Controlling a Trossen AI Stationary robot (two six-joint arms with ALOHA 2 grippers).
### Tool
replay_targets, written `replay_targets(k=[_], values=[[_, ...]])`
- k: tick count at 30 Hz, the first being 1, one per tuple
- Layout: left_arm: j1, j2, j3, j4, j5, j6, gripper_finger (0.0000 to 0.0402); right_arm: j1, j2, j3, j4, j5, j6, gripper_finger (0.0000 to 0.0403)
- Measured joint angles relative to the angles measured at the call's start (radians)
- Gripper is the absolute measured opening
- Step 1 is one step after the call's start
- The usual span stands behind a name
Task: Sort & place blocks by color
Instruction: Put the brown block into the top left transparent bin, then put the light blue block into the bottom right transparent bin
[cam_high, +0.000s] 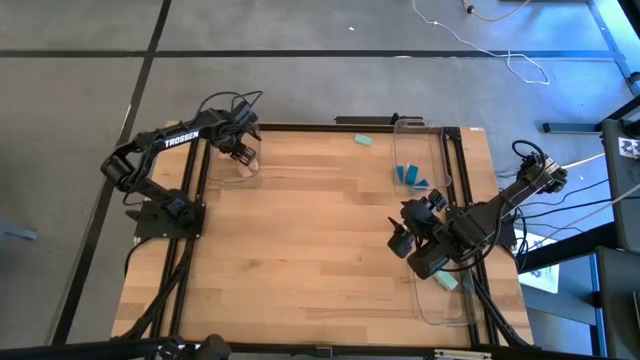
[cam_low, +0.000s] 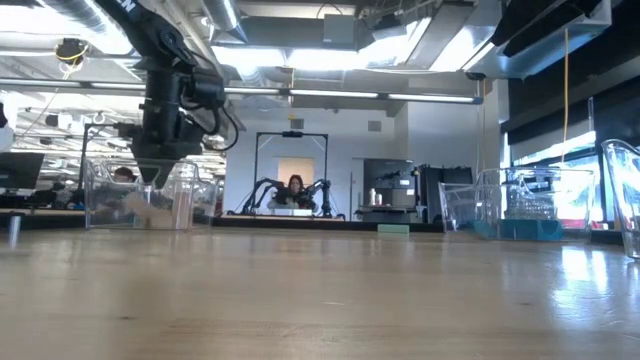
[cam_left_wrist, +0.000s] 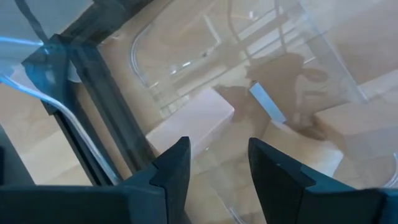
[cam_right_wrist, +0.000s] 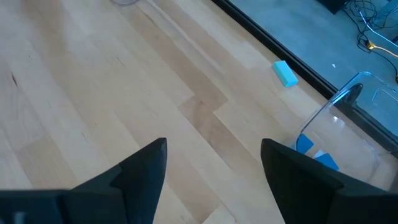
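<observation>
The left claw (cam_high: 240, 150) hangs spread and empty over the clear tray (cam_high: 228, 172) at the upper left of the overhead picture; its wrist camera looks down between parted fingers (cam_left_wrist: 177, 163) at tan blocks (cam_left_wrist: 194, 121) lying inside.

The right claw (cam_high: 402, 243), also spread and empty, sits over bare wood right of centre.

The one block not yet in a tray is the mint block (cam_high: 364, 139), at the upper middle of the overhead picture, just inside the table's top edge and left of the tray holding the blue blocks (cam_high: 410, 177). It lies up and slightly left of the right claw, long axis roughly across the frame. Another mint block (cam_high: 446, 282) rests in the lower right tray (cam_high: 440, 310), so the right arm looks better placed for it.
</observation>
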Motion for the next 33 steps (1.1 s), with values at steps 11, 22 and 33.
replay_targets(k=[11, 22, 33], values=[[-0.002, 0.000, 0.000, 0.053, 0.010, 0.047, 0.0153, 0.000, 0.000, 0.000, 0.017, 0.017, 0.000, 0.0260], [-0.010, -0.001, 0.096, 0.060, 0.263, 0.151, 0.0152, -0.230, 0.000, 0.000, 0.195, 0.064, -0.159, 0.0260], [-0.112, -0.002, 0.227, 0.053, 0.282, 0.211, 0.0153, -0.749, 0.036, 0.000, 0.755, -0.267, -0.657, 0.0255]])
